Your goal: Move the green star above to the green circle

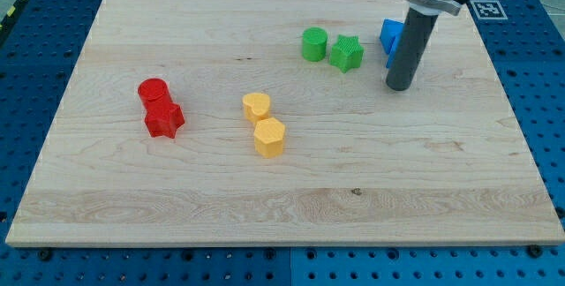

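Two green plastic pieces: green star (347,53) close to green circle (313,44), on its right.
End effector: gripperless rod; our tip (399,85) parked right of star, presumably for pushing.

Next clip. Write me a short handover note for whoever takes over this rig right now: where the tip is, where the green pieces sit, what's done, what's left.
My tip rests on the board, to the view's right of the green star, apart from it, beside a partly hidden blue block.
The green star sits immediately to the view's right of the green circle, slightly lower.
Done: nothing visibly; the star is not above the circle.
Left: push the star around to the circle's top side.
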Available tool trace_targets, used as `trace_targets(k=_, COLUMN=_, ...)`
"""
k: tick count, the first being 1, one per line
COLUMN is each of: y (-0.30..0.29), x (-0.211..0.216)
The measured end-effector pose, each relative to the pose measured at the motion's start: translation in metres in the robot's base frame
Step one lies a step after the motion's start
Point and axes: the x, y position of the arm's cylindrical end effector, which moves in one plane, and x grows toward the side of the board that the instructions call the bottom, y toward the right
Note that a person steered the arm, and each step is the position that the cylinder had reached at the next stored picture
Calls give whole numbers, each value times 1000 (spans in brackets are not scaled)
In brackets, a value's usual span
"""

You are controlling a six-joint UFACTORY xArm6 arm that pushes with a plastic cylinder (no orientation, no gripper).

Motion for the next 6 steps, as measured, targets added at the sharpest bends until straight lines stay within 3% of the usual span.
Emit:
trace_targets(k=2, y=-60, x=-29)
trace_targets(k=6, y=-73, x=-85)
